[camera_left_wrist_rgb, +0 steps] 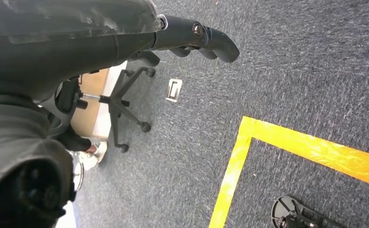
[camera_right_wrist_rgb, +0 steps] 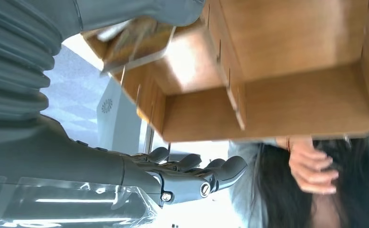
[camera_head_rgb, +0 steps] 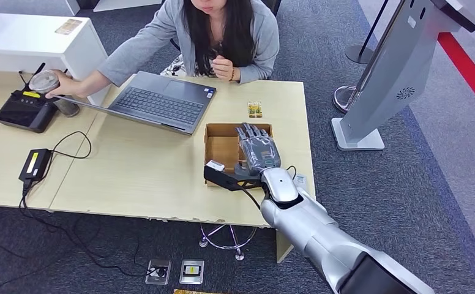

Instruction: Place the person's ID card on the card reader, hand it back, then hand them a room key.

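My right hand [camera_head_rgb: 258, 149] hovers flat over a brown cardboard box [camera_head_rgb: 218, 144] near the table's front edge, with its fingers [camera_right_wrist_rgb: 197, 175] stretched out straight. In the right wrist view a card [camera_right_wrist_rgb: 135, 42] lies tilted inside the box [camera_right_wrist_rgb: 287, 99], right by my thumb; I cannot tell if they touch. A small yellow card [camera_head_rgb: 254, 109] lies on the table beyond the box, in front of the person [camera_head_rgb: 223, 37]. A black camera mount with a white piece on it is fixed to my wrist. My left hand [camera_left_wrist_rgb: 197, 38] hangs over the carpet, holding nothing.
An open laptop [camera_head_rgb: 158, 101] sits left of the box, and the person's hand rests on a cup [camera_head_rgb: 48, 82] by a black device [camera_head_rgb: 26, 110]. A power brick [camera_head_rgb: 35, 164] and cables lie at the left. A grey kiosk [camera_head_rgb: 382, 79] stands to the right.
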